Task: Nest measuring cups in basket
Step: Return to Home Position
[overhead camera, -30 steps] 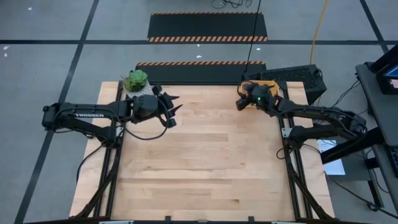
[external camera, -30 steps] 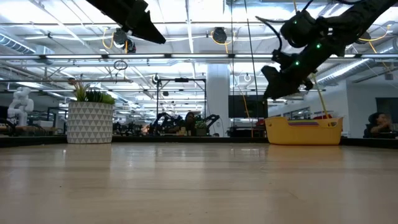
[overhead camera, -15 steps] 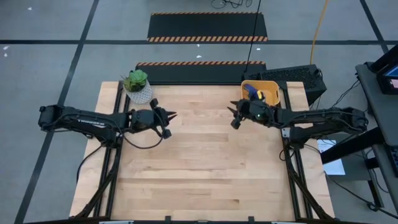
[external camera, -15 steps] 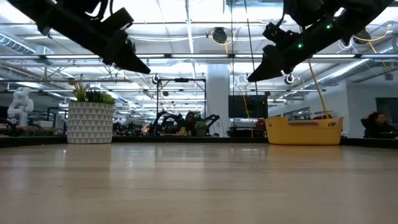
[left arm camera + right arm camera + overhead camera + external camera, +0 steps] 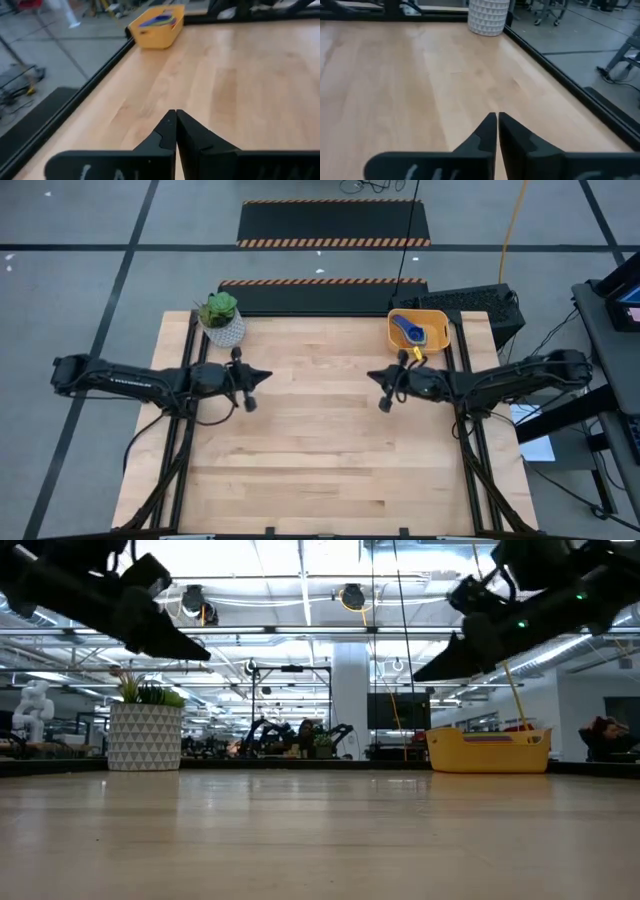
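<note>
Item 1, left gripper (image 5: 262,375): hangs above counter (image 5: 320,460), left of centre; jaws pressed together, holding nothing.
Item 2, right gripper (image 5: 372,377): above counter, right of centre, tips toward left gripper; jaws pressed together, empty.
Item 3, basket (image 5: 420,311): far right corner; I see measuring cups (image 5: 408,328) inside, blue uppermost.
Item 4, plant pot (image 5: 224,332): far left corner.

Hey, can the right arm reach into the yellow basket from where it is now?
Probably yes. The right gripper, shut, hangs raised close to the basket, and nothing stands between them.
</note>
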You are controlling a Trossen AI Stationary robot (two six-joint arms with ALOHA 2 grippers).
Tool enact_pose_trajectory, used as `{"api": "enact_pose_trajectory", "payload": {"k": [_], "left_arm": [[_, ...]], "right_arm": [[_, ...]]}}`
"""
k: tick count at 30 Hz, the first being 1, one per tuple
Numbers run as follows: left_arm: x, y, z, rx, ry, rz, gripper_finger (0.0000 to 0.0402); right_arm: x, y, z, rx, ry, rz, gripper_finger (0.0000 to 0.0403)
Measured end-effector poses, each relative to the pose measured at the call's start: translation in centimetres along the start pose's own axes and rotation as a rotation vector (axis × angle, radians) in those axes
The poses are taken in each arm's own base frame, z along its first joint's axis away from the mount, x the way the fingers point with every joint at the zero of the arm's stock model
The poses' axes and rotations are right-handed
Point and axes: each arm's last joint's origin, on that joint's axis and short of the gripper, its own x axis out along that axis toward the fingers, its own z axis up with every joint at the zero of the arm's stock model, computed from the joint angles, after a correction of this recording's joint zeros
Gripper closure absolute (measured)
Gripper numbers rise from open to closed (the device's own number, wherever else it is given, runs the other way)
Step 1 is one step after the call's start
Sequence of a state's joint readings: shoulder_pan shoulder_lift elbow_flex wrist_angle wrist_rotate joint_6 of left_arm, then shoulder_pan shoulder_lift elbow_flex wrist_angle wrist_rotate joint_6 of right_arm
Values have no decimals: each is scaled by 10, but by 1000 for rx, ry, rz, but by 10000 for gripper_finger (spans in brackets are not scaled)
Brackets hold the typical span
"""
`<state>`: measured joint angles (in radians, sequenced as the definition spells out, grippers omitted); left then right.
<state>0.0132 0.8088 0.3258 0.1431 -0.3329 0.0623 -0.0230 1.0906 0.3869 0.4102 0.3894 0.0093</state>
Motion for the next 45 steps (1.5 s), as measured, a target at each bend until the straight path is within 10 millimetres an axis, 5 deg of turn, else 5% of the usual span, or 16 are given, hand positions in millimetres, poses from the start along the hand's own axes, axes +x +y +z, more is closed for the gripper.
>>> {"api": "enact_pose_trajectory", "payload": {"k": [13, 45], "left_arm": [[-15, 2, -42, -28, -115, -35, 394], [-16, 2, -44, -59, -121, -45, 383]], "right_arm": [[-39, -8, -49, 92, -180, 150, 400], [-88, -13, -36, 46, -422, 362, 400]]}}
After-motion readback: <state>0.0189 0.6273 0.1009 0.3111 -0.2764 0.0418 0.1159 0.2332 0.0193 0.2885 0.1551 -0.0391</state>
